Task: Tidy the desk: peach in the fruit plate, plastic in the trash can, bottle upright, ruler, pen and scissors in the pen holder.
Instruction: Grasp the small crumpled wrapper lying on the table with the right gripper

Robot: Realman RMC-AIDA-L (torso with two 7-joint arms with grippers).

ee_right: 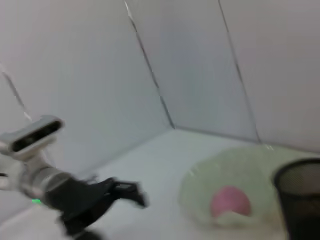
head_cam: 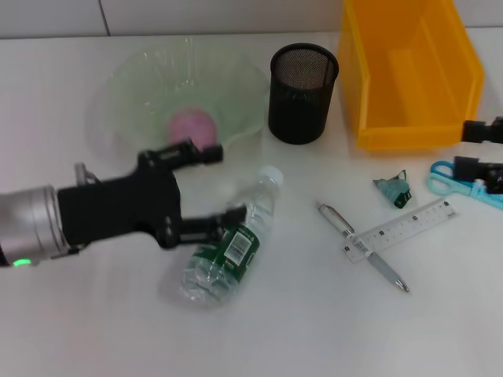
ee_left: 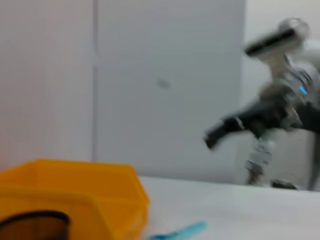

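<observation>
Pen lying under ruler, plastic scrap nearby. Left gripper reaching in level, fingers spread wide beside lying bottle. Right gripper at edge, can't tell.

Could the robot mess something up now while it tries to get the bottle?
Maybe. The bottle lies on its side and is round, so it might roll away from the open left gripper, whose lower finger is already by it. If it rolls or gets pushed, it could bump the pen and ruler lying close by. The fruit plate with the peach is right behind the gripper, so a wide swing might knock it.
</observation>
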